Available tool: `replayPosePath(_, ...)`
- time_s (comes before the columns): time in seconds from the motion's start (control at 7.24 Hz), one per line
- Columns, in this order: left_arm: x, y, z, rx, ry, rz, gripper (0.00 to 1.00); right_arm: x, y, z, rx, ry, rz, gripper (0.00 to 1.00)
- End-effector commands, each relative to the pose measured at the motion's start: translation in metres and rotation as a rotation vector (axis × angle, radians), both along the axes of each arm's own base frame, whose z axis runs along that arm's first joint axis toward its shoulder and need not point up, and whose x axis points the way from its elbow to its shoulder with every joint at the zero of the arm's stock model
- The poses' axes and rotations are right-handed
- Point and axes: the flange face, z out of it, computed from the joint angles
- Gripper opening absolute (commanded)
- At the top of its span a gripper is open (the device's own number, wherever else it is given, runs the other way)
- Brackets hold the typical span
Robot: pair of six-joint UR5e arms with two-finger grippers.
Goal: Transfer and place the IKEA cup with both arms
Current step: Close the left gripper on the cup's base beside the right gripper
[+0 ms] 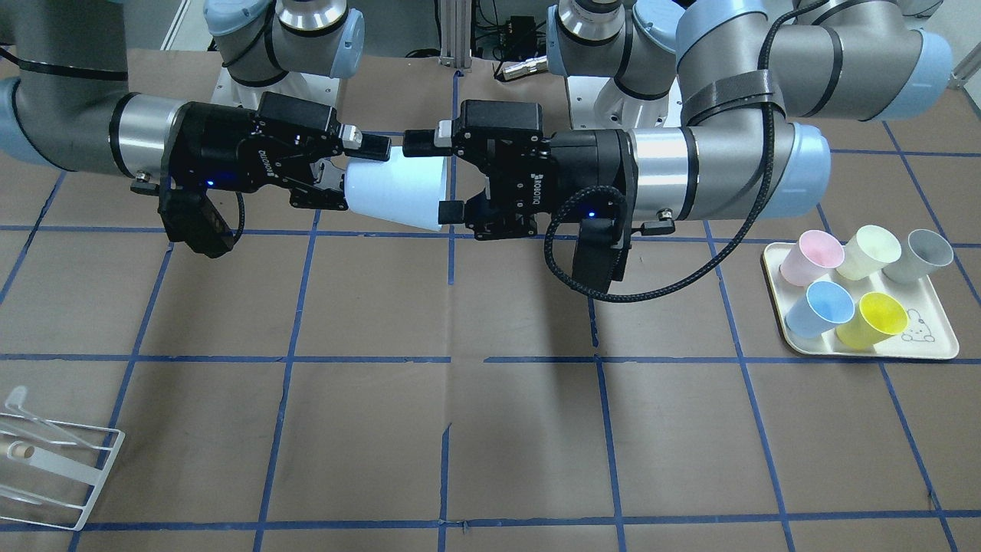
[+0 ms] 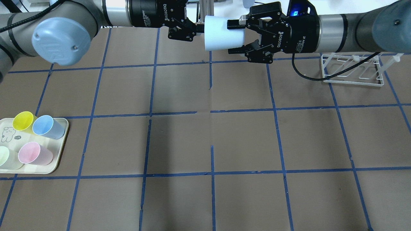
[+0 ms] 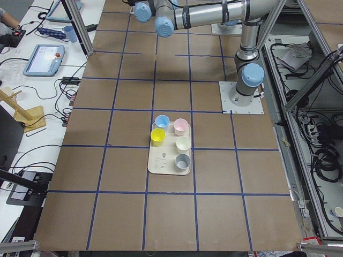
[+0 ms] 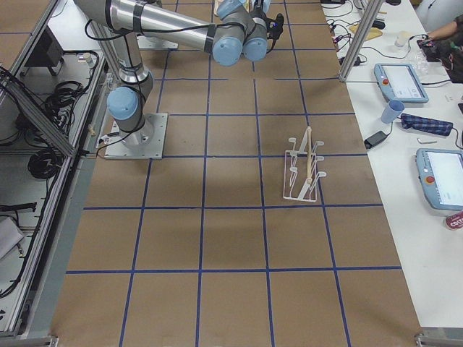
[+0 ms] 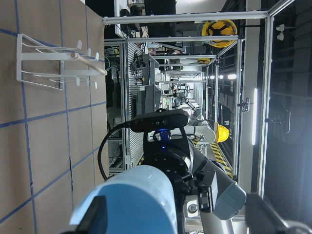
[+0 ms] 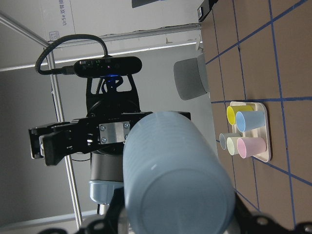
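The pale blue cup [image 1: 395, 192] is up in the air, lying on its side between the two arms, over the table [image 1: 460, 429]. The right gripper [image 2: 232, 37] squeezes its small end. The left gripper [image 1: 434, 176] is at the wide end with its fingers spread apart, not pinching. So the pass looks about to start. I think the left one needs to close on the cup and the right one needs to let go. I count one cup in the air and five on the tray [image 1: 936, 346]: a pink cup [image 1: 812, 257], a pale yellow cup [image 1: 870, 251], a grey cup [image 1: 920, 255], a blue cup [image 1: 820, 308] and a yellow cup [image 1: 874, 318]. There is one tray, one white rack [image 2: 353, 70] and two arms.
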Motion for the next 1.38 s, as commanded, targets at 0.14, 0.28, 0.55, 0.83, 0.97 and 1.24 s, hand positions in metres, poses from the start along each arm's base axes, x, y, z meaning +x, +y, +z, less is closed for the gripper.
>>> replayPosePath(0.14,0.0016,0.0063,0.0052,0.017,-0.038,-0.003,0.85,0.0011,0.0003,0.0005,0.006,-0.001,0.000,0.10)
replayPosePath(0.28,0.0035,0.0065,0.0045,0.025,-0.043,0.000,0.74,0.0002,-0.0008,0.0011,0.009,-0.001,-0.001,0.10)
replayPosePath(0.55,0.0038,0.0074,0.0033,0.029,-0.062,-0.004,0.44,0.0002,-0.0007,0.0046,0.033,-0.003,-0.004,0.17)
replayPosePath(0.83,0.0039,0.0080,0.0039,0.045,-0.066,-0.002,0.21,0.0004,0.0006,0.0067,0.035,-0.002,-0.003,0.19)
replayPosePath(0.97,0.0048,0.0074,0.0047,0.056,-0.067,0.002,0.16,0.0004,0.0007,0.0062,0.036,-0.003,-0.004,0.37)
replayPosePath(1.24,0.0048,0.0079,0.0055,0.058,-0.068,0.002,0.08,-0.0005,0.0000,0.0065,0.055,-0.002,-0.005,1.00)
